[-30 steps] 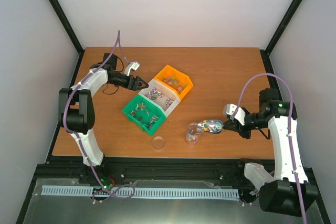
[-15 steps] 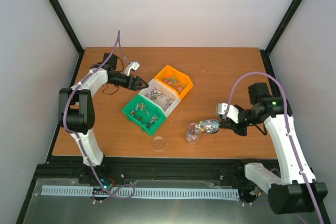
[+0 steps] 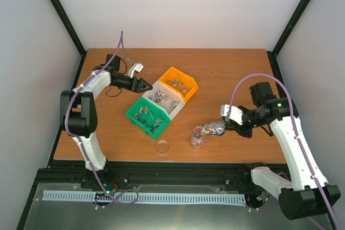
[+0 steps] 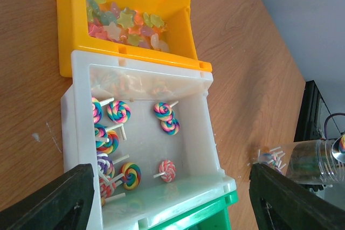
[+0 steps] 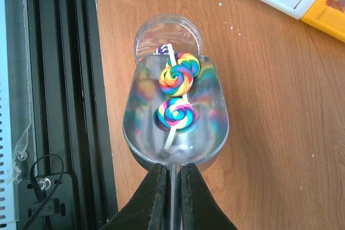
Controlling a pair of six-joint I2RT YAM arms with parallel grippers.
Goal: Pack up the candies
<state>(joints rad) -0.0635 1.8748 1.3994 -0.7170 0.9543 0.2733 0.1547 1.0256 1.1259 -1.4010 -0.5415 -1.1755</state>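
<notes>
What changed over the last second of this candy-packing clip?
The right gripper, shut on the scoop of candies, carried it slightly left, so its front edge now overlaps the jar mouth. The left gripper, open beside the bins, the bins and the jar stayed put.

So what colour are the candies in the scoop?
Rainbow-swirled candies on white sticks; the right wrist view shows them best.
</notes>
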